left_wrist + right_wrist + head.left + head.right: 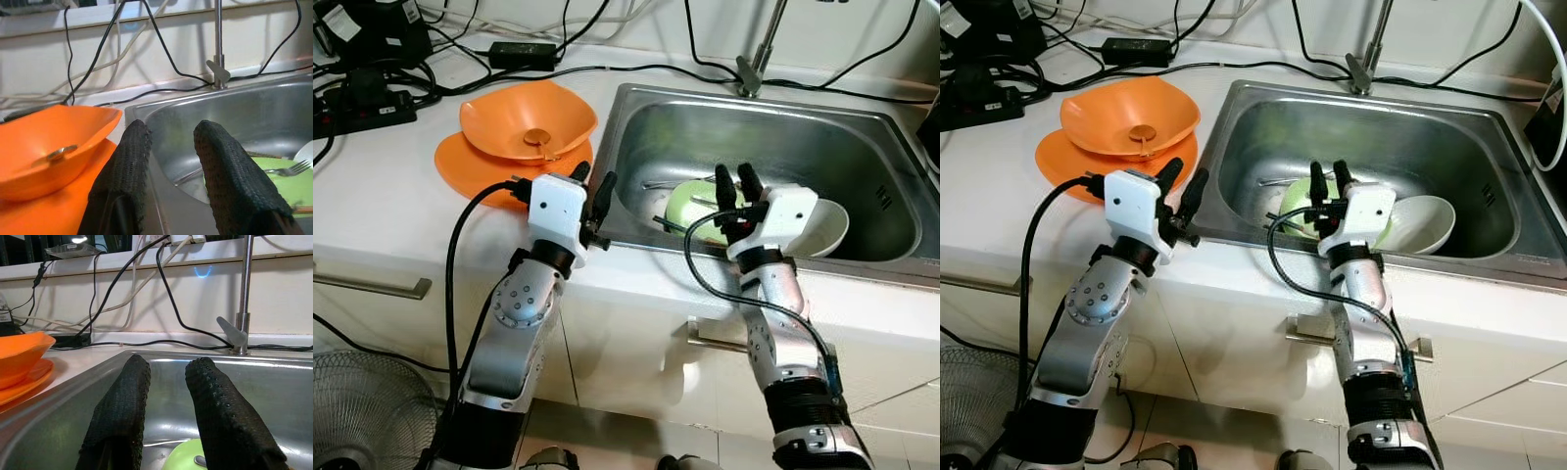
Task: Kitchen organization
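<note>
An orange bowl (pixel 524 117) with a small spoon (pixel 538 137) in it sits on an orange plate (pixel 460 162) on the white counter, left of the steel sink (pixel 783 127). In the sink lie a green plate (pixel 690 201) with a fork (pixel 286 169) on it and a white bowl (pixel 827 230) to its right. My left gripper (pixel 593 176) is open and empty at the sink's front left corner, just right of the orange plate. My right gripper (pixel 734 173) is open and empty over the sink's front edge, above the green plate.
A faucet (pixel 759 49) rises behind the sink. Black cables, an adapter (pixel 522 53) and a power strip (pixel 362 108) crowd the counter's back left. A fan (pixel 362 411) stands on the floor at lower left. Cabinet handles (pixel 372 286) run below the counter's edge.
</note>
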`<state>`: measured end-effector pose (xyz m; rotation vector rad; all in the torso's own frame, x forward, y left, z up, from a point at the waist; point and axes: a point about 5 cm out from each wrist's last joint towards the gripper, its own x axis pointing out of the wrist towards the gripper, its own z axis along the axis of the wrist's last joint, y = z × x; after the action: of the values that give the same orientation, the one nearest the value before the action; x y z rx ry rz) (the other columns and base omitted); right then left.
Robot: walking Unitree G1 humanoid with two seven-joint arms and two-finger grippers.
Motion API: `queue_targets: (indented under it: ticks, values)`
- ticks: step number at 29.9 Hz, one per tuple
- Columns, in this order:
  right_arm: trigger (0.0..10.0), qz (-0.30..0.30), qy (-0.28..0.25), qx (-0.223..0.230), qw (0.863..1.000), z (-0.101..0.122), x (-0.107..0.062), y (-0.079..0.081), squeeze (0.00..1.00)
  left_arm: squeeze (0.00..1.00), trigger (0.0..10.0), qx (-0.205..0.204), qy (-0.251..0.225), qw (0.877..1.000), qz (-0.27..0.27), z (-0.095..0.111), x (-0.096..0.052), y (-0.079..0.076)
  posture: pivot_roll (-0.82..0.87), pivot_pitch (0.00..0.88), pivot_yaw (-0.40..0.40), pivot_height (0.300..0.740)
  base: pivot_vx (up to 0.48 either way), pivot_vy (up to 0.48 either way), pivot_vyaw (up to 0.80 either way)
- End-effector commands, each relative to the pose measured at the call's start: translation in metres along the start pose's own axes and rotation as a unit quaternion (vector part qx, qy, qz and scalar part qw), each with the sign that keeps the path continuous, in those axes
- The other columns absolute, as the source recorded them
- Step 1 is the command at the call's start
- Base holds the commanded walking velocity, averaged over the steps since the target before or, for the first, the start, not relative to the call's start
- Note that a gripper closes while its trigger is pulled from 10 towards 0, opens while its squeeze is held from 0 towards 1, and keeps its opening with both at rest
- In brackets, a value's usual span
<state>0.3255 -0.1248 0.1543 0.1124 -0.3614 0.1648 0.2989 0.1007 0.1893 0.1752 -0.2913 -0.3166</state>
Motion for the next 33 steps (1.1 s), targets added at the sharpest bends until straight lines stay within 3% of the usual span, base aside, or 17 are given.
queue_targets:
  ticks: [1,5,8,9,21,22,23,24,33]
  values:
    - [10.0,-0.001,0.013,-0.001,1.0,-0.006,-0.006,0.002,0.0,0.0,10.0,0.03,0.0,1.0,0.007,0.001,0.003,-0.001,-0.01,0.097,-0.015,0.74,0.0,0.0,0.0]
    - [10.0,0.001,0.021,0.006,1.0,-0.011,-0.007,0.008,0.0,0.0,10.0,0.096,0.0,0.994,0.059,0.001,0.006,0.013,0.0,0.09,-0.014,0.74,0.0,0.0,0.0]
    - [10.0,0.002,0.022,0.006,1.0,-0.012,-0.007,0.008,0.0,0.0,10.0,0.103,-0.001,0.992,0.07,0.0,0.006,0.016,0.0,0.089,-0.014,0.74,0.0,0.0,0.0]
    - [10.0,0.002,0.023,0.007,1.0,-0.012,-0.007,0.009,0.0,1.0,10.0,0.106,0.001,0.991,0.078,-0.002,0.006,0.019,0.0,0.088,-0.014,0.74,0.0,0.0,0.0]
    - [10.0,0.001,0.024,0.007,1.0,-0.013,-0.007,0.009,0.0,1.0,10.0,0.165,0.004,0.979,0.116,-0.001,0.004,0.037,0.0,0.077,-0.013,0.74,0.0,0.0,0.0]
    - [10.0,0.002,0.025,0.007,1.0,-0.013,-0.007,0.009,0.0,0.41,10.0,0.173,0.008,0.978,0.119,-0.002,0.005,0.039,0.0,0.077,-0.013,0.74,0.0,0.0,0.0]
    - [10.0,0.002,0.025,0.007,1.0,-0.013,-0.006,0.009,0.0,0.41,10.0,0.178,0.013,0.976,0.121,-0.003,0.006,0.041,0.0,0.079,-0.014,0.74,0.0,0.0,0.0]
    - [10.0,0.002,0.025,0.007,1.0,-0.013,-0.006,0.009,0.0,0.0,10.0,0.184,0.017,0.975,0.124,-0.005,0.007,0.044,0.0,0.08,-0.014,0.74,0.0,0.0,0.0]
    - [10.0,0.0,0.025,0.006,1.0,-0.013,-0.005,0.009,0.0,0.0,10.0,0.19,0.037,0.973,0.128,-0.013,0.022,0.053,-0.01,0.079,-0.017,0.74,0.0,0.0,0.0]
